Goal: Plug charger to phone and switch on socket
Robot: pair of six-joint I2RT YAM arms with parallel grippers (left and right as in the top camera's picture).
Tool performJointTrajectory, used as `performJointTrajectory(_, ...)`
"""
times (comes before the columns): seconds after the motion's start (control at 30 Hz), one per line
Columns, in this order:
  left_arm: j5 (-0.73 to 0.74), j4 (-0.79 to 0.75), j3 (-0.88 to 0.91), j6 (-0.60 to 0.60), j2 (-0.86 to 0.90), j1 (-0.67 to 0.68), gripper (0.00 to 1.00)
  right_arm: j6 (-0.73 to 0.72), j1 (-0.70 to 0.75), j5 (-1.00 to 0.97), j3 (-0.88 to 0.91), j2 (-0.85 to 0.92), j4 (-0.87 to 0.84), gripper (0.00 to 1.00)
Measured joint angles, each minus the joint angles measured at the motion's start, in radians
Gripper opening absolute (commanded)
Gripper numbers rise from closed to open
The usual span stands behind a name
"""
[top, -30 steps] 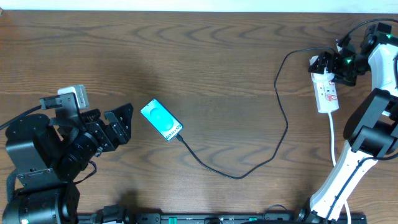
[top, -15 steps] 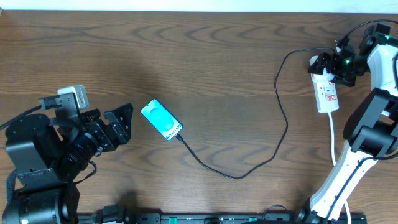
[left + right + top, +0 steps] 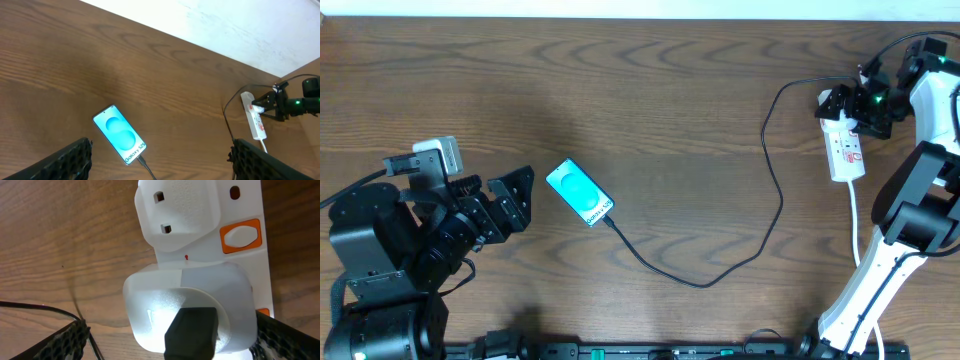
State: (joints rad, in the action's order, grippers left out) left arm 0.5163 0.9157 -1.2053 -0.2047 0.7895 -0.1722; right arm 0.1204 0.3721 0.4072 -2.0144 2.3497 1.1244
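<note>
Phone (image 3: 580, 194) lies flat on the wood table (image 3: 650, 100), left of centre, angled diagonally, turquoise screen up and lit. Charger (image 3: 704, 286) tip meets the phone's lower-right short edge. It looks seated, but I can't tell how fully from these views. From there the cable sags toward the near edge, then loops up the right-centre of the table and curves over to the far end of the socket (image 3: 845, 150).

Socket sits far right, long axis running roughly front to back, with its white lead (image 3: 855, 225) trailing toward the near edge. In the right wrist view a white adapter block (image 3: 185, 305) is plugged into it with a black piece (image 3: 192, 330) stuck in its top. The next outlet is empty, with an orange rocker switch (image 3: 241, 234) beside it. Can't tell the switch position.

Right gripper (image 3: 847, 105) is over the socket's far end, fingers spread wide on either side of the adapter block and holding nothing. Can't tell if they touch it.

Left gripper (image 3: 523, 198) is near the phone on its left, clearly apart from it, fingers spread wide and empty. Only the phone shows between them in the left wrist view.
</note>
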Motion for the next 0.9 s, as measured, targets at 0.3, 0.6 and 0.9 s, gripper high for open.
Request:
performJointTrajectory(0.3, 0.000, 0.000, 0.000, 0.000, 0.000, 0.000, 0.89, 0.000, -0.007, -0.013, 0.004, 0.000, -0.013, 0.98)
performJointTrajectory(0.6, 0.000, 0.000, 0.000, 0.000, 0.002, 0.000, 0.89, -0.005, -0.010, -0.015, 0.077, -0.029, -0.089, 0.98)
performJointTrajectory(0.9, 0.000, 0.000, 0.000, 0.000, 0.005, 0.000, 0.89, -0.007, -0.010, -0.015, 0.084, -0.034, -0.094, 0.98)
